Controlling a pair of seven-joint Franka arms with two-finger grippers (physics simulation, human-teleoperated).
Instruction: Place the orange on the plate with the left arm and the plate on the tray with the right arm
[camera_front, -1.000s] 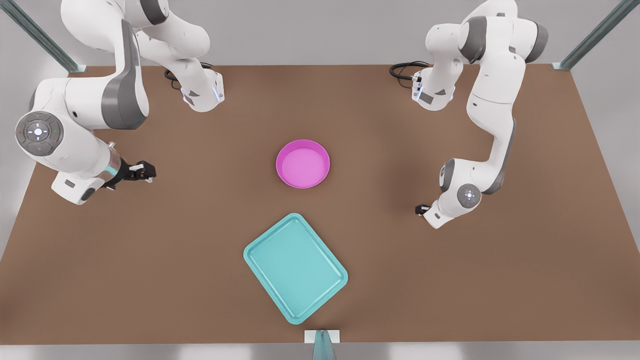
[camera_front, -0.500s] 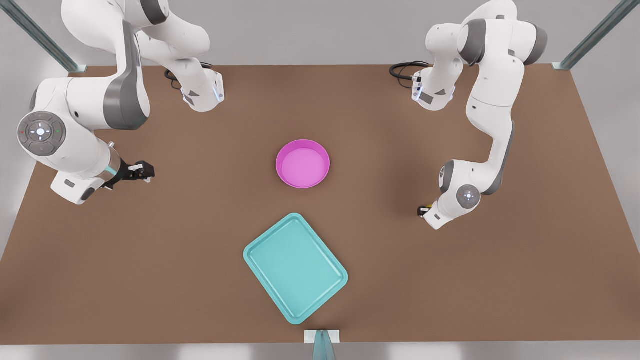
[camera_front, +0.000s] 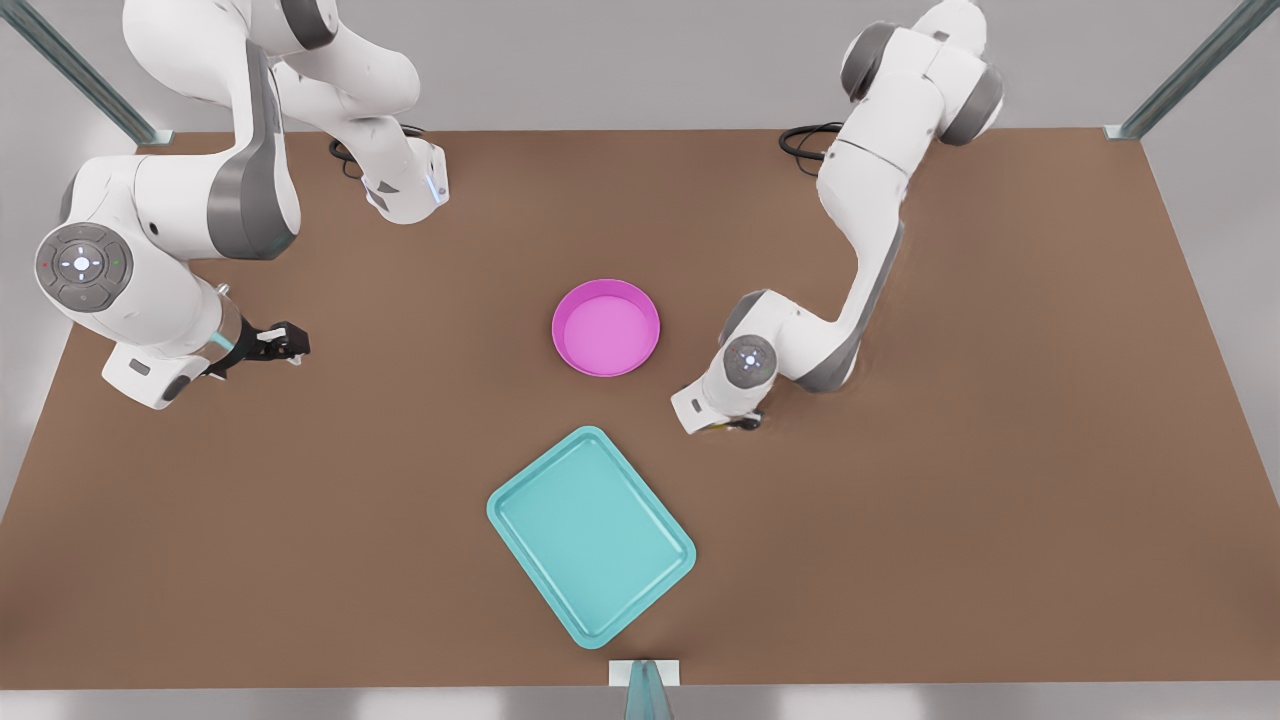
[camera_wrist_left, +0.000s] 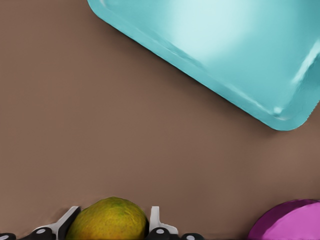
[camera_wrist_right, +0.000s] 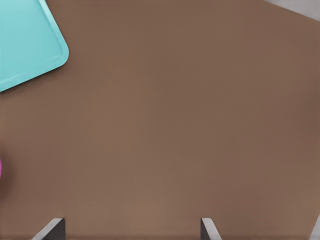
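We're in the carry step: the left gripper (camera_wrist_left: 112, 231) has the orange (camera_wrist_left: 109, 220) pinched between its fingers, and in the front view that arm sits just off the plate's (camera_front: 606, 327) side toward the front view's right, low over the table (camera_front: 1000, 520). The orange looks bumpy, yellow-orange shading to green, a small ball far smaller than the plate. The plate itself is a round magenta dish with a raised rim, bare inside, standing mid-table with the teal tray (camera_front: 590, 535) nearby and apart from it. As we read it, the next move calls for bringing the orange over the plate's middle, lowering and letting go gently, since a ball could roll against that rim. The right gripper (camera_front: 282, 344) waits well off at the front view's left, fingers spread wide with nothing between them.
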